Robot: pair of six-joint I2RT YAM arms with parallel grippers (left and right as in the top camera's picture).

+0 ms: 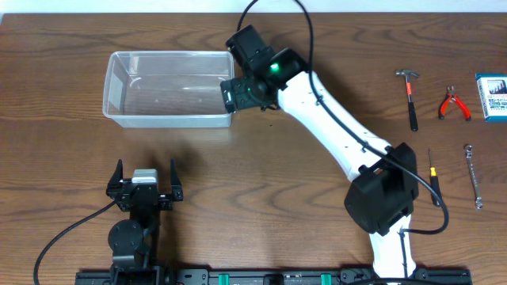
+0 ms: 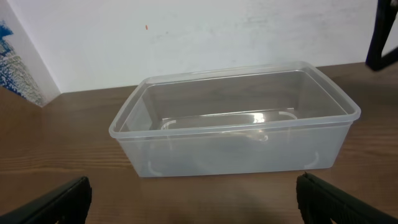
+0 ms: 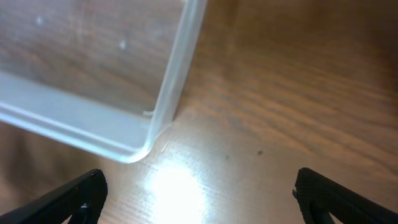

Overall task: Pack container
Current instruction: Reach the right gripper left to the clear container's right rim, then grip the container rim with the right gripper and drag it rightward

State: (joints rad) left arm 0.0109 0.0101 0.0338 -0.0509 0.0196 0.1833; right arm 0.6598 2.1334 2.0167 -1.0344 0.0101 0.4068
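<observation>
The container [image 1: 166, 119] is a clear plastic tub with a rim, standing empty at the back left of the table. My right gripper [image 1: 235, 93] is open and empty, at the tub's right end. In the right wrist view a rounded corner of the tub [image 3: 174, 81] lies just ahead of the open fingers [image 3: 199, 199], not between them. My left gripper [image 1: 146, 165] is open and empty near the front left, well short of the tub. In the left wrist view the whole tub [image 2: 236, 155] stands ahead of its fingers [image 2: 196, 205].
Hand tools lie at the right side: a hammer [image 1: 410, 95], red-handled pliers [image 1: 454, 104], a wrench [image 1: 474, 174] and a thin screwdriver [image 1: 433, 176]. A small blue-and-white box [image 1: 493, 96] sits at the right edge. The right arm [image 1: 333, 127] stretches diagonally across the table.
</observation>
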